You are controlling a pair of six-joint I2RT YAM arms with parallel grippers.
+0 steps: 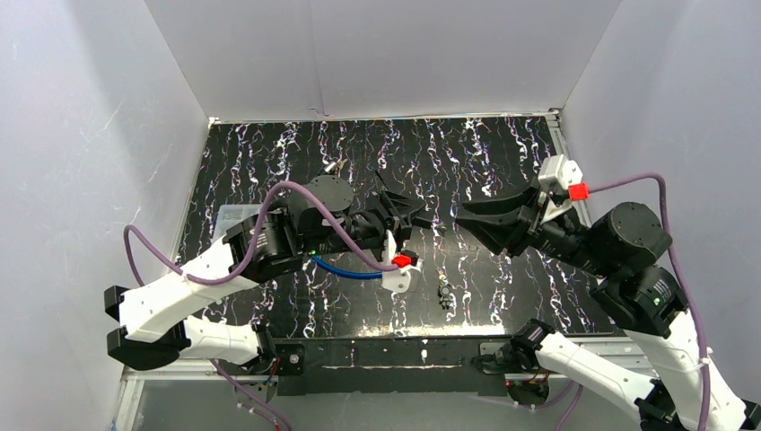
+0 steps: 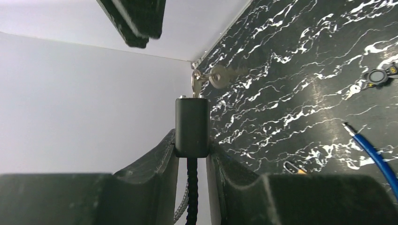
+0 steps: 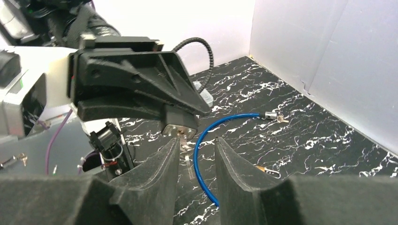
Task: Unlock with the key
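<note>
Left gripper (image 2: 192, 154): closed narrow on the lock, one finger pressed against each side of its lower half, holding it up off the table.
Lock (image 2: 192, 124): a small black block with rounded corners and matt sides. It stands upright between the fingers in the left wrist view, and its keyhole end shows bright metal in the right wrist view.
Lock position: in the air above the middle of the table (image 1: 502, 153), with its keyhole end turned toward the right gripper.
Key (image 2: 197, 86): silver, seated in the keyhole end of the lock with its head sticking out.
Second key (image 2: 219, 76): silver with a round head, hanging just beside the first; what joins them is too small to make out.
Black cable (image 2: 191, 197): ribbed, leaving the lock's other end and passing between the left fingers.
Right gripper (image 3: 197, 143): partly open and holding nothing. Its fingertips sit near the key end of the lock, and the top view shows a small gap between them and the lock.
Blue cable (image 3: 220, 124): lying in a curve on the table below the lock, with a metal tip at its far end.
</note>
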